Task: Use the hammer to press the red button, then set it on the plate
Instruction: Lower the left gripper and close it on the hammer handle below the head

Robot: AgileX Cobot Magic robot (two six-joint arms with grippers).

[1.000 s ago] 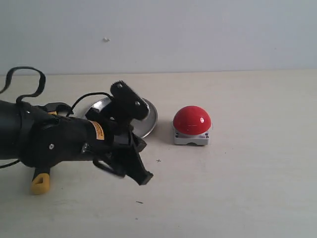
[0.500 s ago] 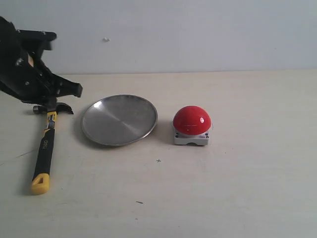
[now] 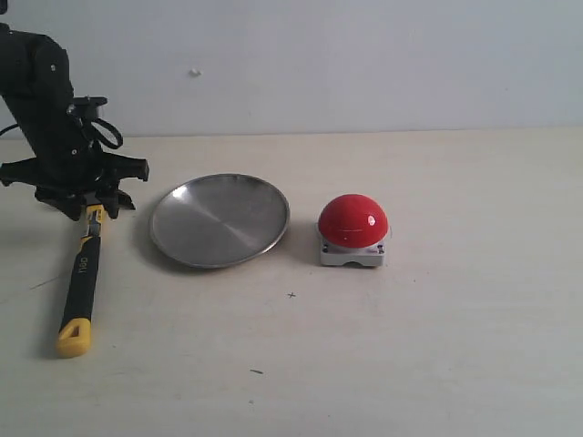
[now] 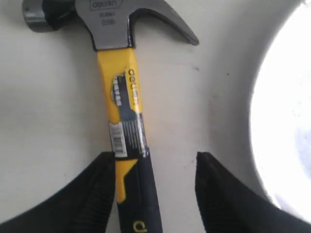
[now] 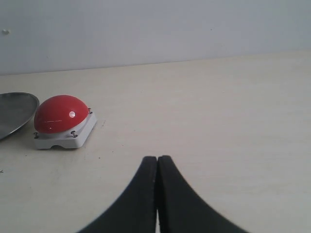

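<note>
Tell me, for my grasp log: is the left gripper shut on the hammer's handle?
No: the left gripper stands open, its fingers either side of the hammer handle, one clearly apart from it.

Your hammer (image 4: 125, 116) has a dark grey metal head. Below it the handle runs bright yellow, carries a grey-and-white printed label with a barcode, then turns black with a yellow wedge. In the exterior view you can see its end cap is yellow too. The button (image 3: 352, 220) is glossy red with a small white glint, on a pale grey base. The plate (image 3: 219, 220) is dull silver, washed out to white in the left wrist view. The left gripper (image 4: 155, 162) is black and finely ribbed; the right gripper (image 5: 157, 165) is plain black. Your tabletop (image 3: 437, 319) is pale cream, and the wall (image 3: 364, 64) is light grey-blue.
</note>
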